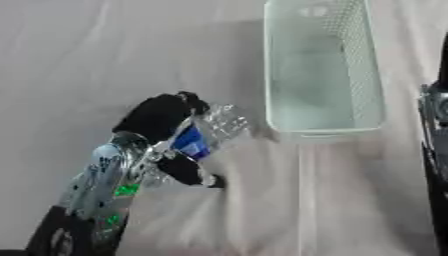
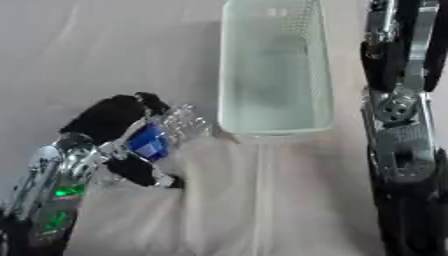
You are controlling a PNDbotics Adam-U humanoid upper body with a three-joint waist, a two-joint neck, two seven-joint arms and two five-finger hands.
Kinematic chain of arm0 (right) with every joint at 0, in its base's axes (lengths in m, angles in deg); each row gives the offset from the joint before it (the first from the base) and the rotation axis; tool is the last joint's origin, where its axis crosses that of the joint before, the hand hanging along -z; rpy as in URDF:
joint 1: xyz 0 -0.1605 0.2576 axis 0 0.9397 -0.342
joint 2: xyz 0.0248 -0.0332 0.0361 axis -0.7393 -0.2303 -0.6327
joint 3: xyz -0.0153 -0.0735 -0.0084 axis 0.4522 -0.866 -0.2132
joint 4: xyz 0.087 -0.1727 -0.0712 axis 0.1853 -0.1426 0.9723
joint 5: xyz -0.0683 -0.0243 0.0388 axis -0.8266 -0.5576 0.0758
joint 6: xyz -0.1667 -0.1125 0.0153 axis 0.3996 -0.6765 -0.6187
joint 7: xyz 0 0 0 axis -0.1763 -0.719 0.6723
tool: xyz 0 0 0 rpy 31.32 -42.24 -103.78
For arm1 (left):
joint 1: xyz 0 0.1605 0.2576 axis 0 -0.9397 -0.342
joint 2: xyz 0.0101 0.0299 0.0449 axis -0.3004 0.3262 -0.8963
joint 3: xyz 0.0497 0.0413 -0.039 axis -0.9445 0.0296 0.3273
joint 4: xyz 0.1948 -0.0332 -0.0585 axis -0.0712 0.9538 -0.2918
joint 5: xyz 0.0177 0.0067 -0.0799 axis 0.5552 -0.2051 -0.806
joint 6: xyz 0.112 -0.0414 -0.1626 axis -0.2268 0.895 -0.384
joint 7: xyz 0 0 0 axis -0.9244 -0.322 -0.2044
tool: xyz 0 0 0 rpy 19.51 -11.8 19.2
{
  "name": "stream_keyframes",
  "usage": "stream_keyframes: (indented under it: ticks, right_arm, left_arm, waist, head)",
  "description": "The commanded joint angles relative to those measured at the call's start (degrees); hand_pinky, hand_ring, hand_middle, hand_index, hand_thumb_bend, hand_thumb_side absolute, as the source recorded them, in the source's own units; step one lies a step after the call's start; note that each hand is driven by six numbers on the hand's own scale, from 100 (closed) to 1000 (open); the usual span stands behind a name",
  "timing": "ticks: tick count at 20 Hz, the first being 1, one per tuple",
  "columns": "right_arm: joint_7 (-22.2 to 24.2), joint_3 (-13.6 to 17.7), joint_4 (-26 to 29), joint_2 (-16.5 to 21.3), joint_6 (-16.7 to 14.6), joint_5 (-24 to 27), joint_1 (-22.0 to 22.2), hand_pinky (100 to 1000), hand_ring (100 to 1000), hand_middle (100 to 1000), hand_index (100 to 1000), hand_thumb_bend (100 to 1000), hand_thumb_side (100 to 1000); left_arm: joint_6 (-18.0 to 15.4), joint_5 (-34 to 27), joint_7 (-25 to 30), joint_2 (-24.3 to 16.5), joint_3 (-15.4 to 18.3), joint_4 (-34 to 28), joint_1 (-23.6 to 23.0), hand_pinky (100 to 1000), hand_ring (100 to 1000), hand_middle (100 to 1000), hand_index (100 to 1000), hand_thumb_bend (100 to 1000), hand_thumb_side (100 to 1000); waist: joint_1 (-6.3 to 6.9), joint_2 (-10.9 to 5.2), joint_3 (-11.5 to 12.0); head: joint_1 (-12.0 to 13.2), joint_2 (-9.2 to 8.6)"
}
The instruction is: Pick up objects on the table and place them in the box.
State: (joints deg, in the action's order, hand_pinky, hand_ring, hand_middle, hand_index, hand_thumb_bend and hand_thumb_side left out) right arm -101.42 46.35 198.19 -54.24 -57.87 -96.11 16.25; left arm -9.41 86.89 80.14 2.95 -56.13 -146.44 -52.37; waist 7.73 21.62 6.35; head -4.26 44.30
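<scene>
My left hand (image 1: 160, 117) is curled round a clear plastic bottle with a blue label (image 1: 194, 143), lower left of the pale green box (image 1: 325, 122). The bottle's clear end (image 1: 226, 122) points toward the box's near left corner, a short way from it. The thumb (image 1: 188, 172) wraps under the bottle. The box (image 2: 274, 127) looks empty inside. My right arm (image 2: 398, 115) shows, along the right edge; its hand is partly in view.
A grey-white cloth (image 1: 96, 55) covers the table, with a crease running from the box toward the near edge. Open cloth lies to the left and in front of the box.
</scene>
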Motion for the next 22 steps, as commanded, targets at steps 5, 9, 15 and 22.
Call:
stream_keyframes:
  ticks: [5, 9, 15, 22]
  right_arm:
    - [0.2, -0.1, 1.1, -0.3, -0.2, 0.2, -0.9, 381, 618, 816, 870, 152, 932]
    - [0.4, -0.1, 1.1, -0.3, -0.1, 0.2, -0.7, 379, 615, 814, 870, 154, 931]
    - [0.8, -0.1, 1.1, -0.3, 0.3, 0.3, -0.1, 377, 613, 812, 869, 164, 886]
    - [0.8, 0.2, 1.1, -0.1, 0.7, 0.3, 0.4, 378, 609, 810, 865, 147, 937]
  left_arm:
    - [0.8, -1.5, -4.7, 0.0, 0.3, -1.3, 0.0, 244, 523, 659, 713, 346, 236]
    - [1.7, -2.1, -7.9, -0.1, 0.4, -1.1, 0.0, 213, 492, 643, 641, 100, 131]
    - [1.9, -2.7, -9.5, -0.2, 0.4, -1.1, 0.1, 186, 469, 617, 614, 105, 209]
    - [3.0, -2.5, -12.4, -1.6, 2.1, -2.5, 0.9, 100, 258, 153, 336, 100, 100]
  waist:
    - [-0.35, -0.63, 0.2]
    - [-0.35, -0.89, 0.3]
    - [-0.25, -1.7, 0.6]
    - [-0.05, -2.86, 0.8]
  head:
    - [0.6, -0.18]
    - [0.6, -0.18]
    - [0.5, -0.18]
    - [0.2, -0.18]
